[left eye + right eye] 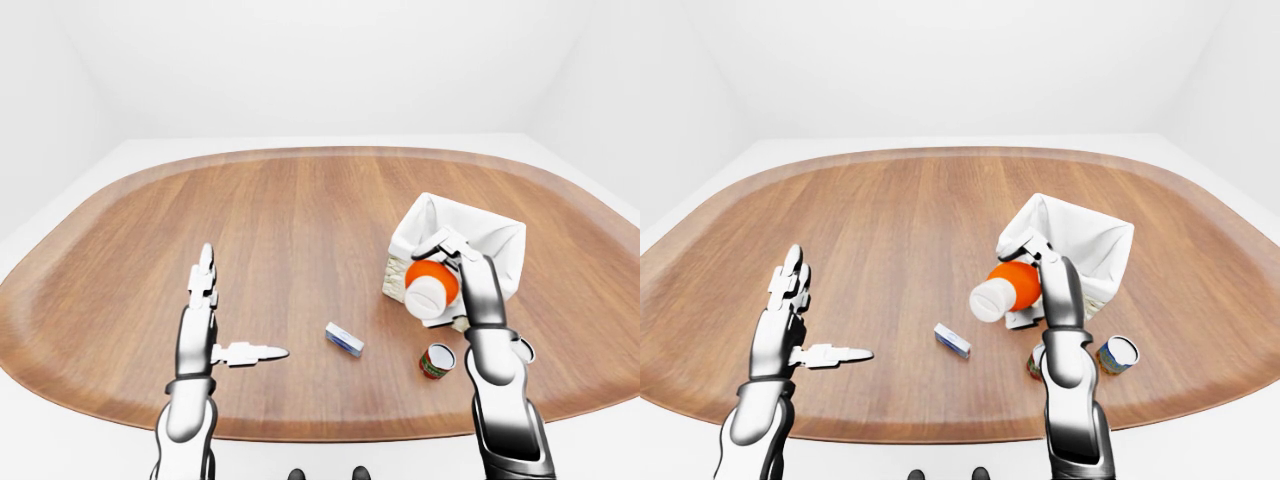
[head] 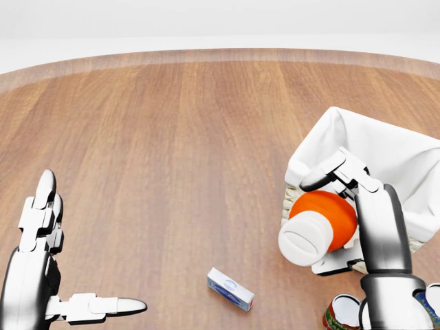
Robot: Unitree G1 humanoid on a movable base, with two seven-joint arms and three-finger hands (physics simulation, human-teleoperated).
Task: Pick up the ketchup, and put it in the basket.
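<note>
The ketchup point(image 2: 322, 221) is an orange bottle with a white cap. It lies tilted in the air, cap toward the view's lower left, held by my right hand point(image 2: 338, 218), whose fingers close round its orange body. It hangs just left of the basket point(image 2: 388, 148), a wicker box with a white cloth lining at the right of the head view, and overlaps the basket's near-left corner. My left hand point(image 2: 81, 256) stands open at the lower left, fingers up and thumb out, holding nothing.
A small blue-and-white box point(image 2: 230, 289) lies on the wooden table point(image 2: 172, 137) at bottom centre. A red can point(image 2: 342, 311) stands under my right wrist, and a blue-and-yellow can point(image 1: 1118, 353) stands to its right. The table's curved edge runs along the top.
</note>
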